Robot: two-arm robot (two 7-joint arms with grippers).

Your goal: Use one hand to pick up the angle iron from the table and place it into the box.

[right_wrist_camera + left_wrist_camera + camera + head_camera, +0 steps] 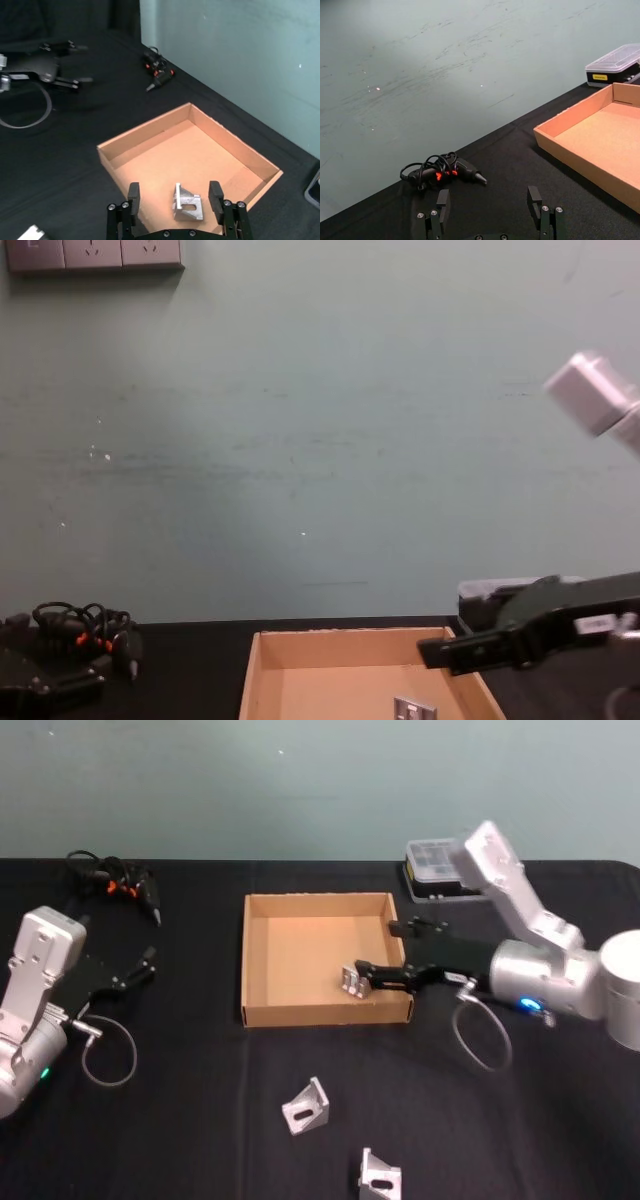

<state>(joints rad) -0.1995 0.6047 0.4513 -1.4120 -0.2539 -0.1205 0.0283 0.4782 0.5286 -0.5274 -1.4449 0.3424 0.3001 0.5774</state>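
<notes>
Here, the right gripper (366, 977) hangs with its jaws spread wide and clasping nothing. Its fingers (133, 196) stand clear on either side of the angle iron (349, 982). The angle iron sits on the floor of the box (245, 960), near the wall closest to the robot and toward the right-hand side. In the chest view the gripper hangs just above the angle iron, apart from it, and the iron's lower edge is cut off by the frame.

The silver-grey right arm (540, 970) reaches in over the box's right wall. Its raised upper link hides part of a clear-lidded plastic case (432, 870) behind the box.

On the black table (200, 1120) in front of the box lies a second angle iron (306, 1106). A third angle iron (380, 1175), nearer the robot, is clipped by the bottom of the head view.

Far to the left, well apart from the box, the left gripper (145, 967) rests low over the table, jaws likewise parted and empty. Beyond it, by the table's far edge, lies a cable bundle (115, 885) with orange bits; what it is wired to is hard to make out.
</notes>
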